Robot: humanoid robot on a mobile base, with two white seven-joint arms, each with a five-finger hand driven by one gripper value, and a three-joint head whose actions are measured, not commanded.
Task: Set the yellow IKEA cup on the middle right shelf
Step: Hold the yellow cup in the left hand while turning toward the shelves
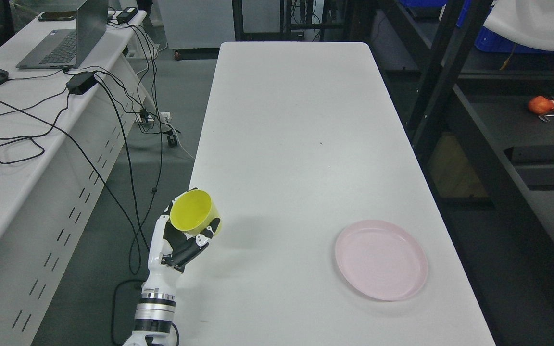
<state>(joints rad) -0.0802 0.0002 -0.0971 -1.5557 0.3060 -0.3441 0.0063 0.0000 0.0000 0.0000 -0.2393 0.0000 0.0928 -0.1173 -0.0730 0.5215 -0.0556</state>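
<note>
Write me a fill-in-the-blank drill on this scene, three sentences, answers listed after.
1. The round yellow plastic cup is gripped by the robot's ____ hand.
2. The flat round plate on the long white table is coloured ____.
3. The open grey laptop sits on the side desk to the picture's ____.

Missing words: left; pink; left

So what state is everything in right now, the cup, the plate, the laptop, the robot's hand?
yellow cup: held up off the table, tilted, empty
left robot hand: fingers closed around the cup
pink plate: flat on the white table, empty
laptop: lid open, on the side desk
</note>
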